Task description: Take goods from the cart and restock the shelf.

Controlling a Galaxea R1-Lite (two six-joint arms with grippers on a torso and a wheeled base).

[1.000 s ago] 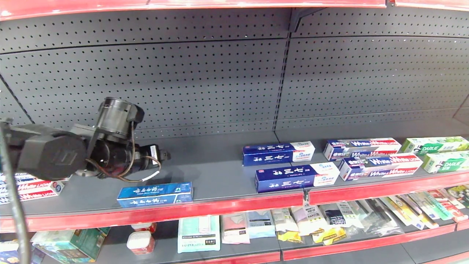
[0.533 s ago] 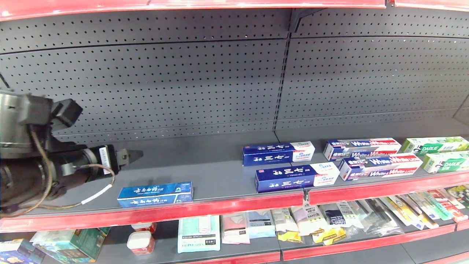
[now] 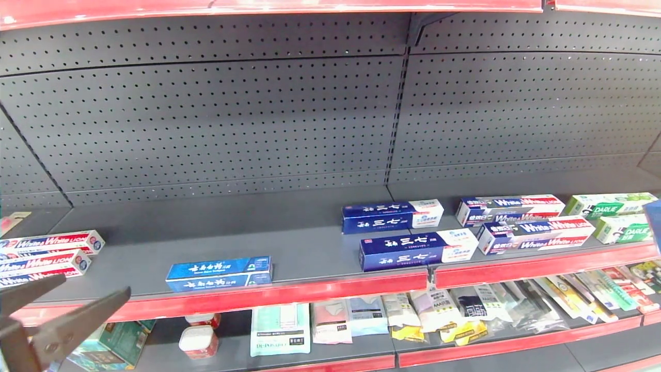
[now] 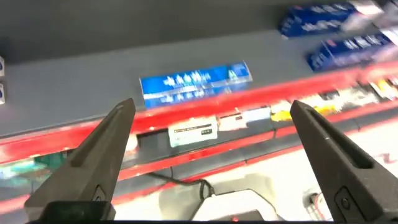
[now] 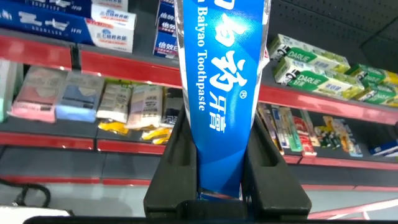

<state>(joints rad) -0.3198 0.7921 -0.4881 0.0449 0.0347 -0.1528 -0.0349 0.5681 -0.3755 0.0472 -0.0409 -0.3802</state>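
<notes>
Your left gripper [image 3: 95, 287], jaws spread and empty, sat partly cut off at the lower corner, before the grey, red-edged shelf [image 3: 289, 237]. Your right gripper [image 5: 219, 124] clenched an upright blue toothpaste tube [image 5: 221, 62], whose top end ran out of frame.

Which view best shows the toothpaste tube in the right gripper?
Right wrist view: the blue toothpaste tube sits clamped in the right gripper, print readable. Head view catches just its blue corner at the right edge. Left wrist view faces the shelf instead.
</notes>
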